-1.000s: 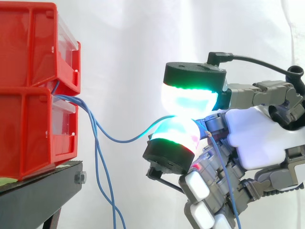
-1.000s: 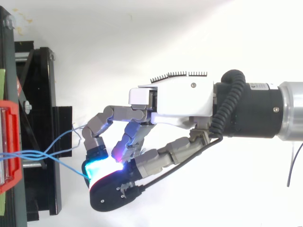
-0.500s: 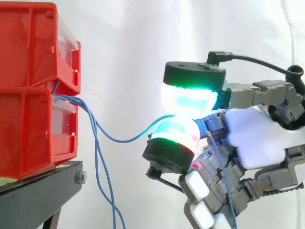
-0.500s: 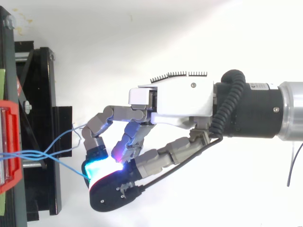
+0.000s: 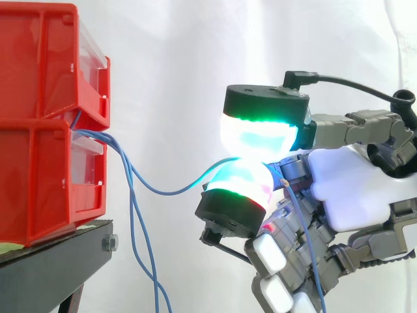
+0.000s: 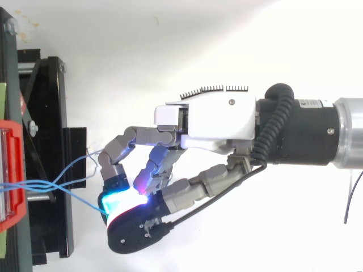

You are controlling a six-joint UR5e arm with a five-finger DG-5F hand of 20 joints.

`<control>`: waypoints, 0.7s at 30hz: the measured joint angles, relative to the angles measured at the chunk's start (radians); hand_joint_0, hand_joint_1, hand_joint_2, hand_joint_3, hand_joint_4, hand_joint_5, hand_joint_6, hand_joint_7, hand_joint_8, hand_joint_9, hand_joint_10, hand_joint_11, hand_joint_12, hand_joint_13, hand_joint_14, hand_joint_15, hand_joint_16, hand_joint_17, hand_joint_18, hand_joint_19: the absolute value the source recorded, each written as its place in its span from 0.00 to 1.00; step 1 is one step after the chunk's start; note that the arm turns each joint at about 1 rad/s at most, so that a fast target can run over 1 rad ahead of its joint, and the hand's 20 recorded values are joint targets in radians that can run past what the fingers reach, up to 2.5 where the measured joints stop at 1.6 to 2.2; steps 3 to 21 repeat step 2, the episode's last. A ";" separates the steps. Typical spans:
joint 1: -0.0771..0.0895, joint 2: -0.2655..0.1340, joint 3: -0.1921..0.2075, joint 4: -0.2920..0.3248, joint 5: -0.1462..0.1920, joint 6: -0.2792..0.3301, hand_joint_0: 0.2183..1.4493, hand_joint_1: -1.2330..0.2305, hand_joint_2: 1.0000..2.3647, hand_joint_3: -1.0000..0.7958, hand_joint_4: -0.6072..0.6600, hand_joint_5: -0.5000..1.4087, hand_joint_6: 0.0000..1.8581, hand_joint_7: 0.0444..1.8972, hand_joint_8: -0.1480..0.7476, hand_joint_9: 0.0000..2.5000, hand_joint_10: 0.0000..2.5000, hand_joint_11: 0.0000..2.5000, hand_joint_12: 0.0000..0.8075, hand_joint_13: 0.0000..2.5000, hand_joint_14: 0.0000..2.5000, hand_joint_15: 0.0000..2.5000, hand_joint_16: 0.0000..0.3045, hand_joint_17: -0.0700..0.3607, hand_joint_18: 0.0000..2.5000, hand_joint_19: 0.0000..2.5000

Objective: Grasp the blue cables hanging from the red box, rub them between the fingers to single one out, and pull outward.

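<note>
pinching one blue cable [image 5: 171,192] between two glowing pads [image 5: 257,138], my robot hand [image 5: 355,195] sits well clear of the red box [image 5: 45,176] — i see the other cables [image 5: 141,248] dangling beside the stand [image 5: 52,261].

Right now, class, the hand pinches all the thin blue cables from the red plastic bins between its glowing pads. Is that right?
No. The side view shows the hand pinching one thin blue cable; the other blue cables hang loose from the red plastic bins.
</note>
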 measured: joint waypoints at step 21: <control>0.000 0.000 0.000 0.000 0.000 0.000 0.36 0.30 0.01 0.61 0.38 0.19 0.50 0.74 0.51 0.43 0.01 0.22 0.50 0.37 0.01 0.23 0.17 0.43 0.33 0.23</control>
